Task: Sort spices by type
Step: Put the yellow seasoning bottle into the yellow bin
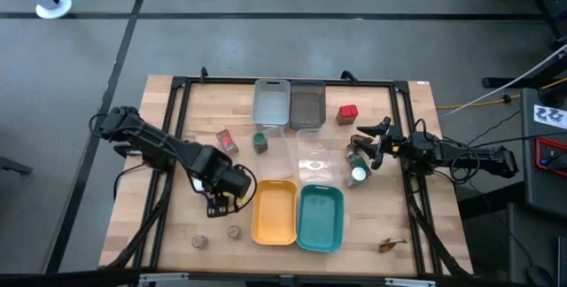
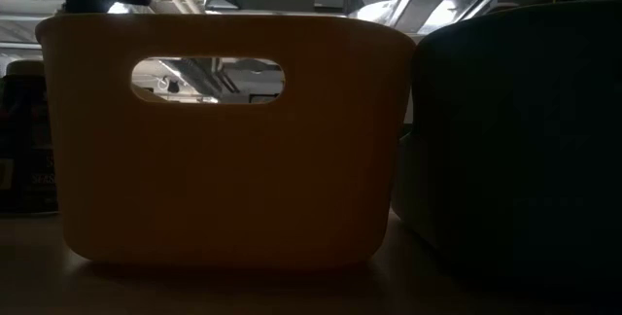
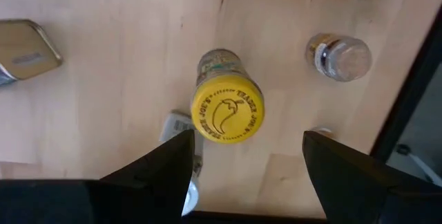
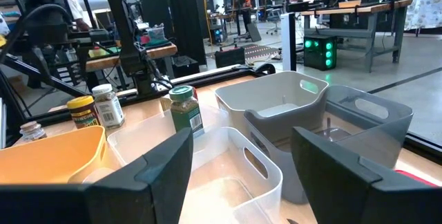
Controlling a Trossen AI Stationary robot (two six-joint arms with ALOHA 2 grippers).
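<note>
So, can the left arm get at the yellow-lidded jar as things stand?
Probably yes. The left gripper hangs right above the yellow-lidded jar, jaws open wider than the lid, with a white-capped jar close by.

Left gripper (image 1: 226, 200): open, pointing down, front-left of table | Right gripper (image 1: 361, 150): open, reaching in from right edge

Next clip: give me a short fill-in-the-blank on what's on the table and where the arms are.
1. The left gripper hangs open above a jar with a ____ lid.
2. The yellow tray stands beside the ____ tray.
3. The red box sits right of the dark ____ tray.
4. The right gripper is ____.

Missing words: yellow; teal; grey; open
</note>
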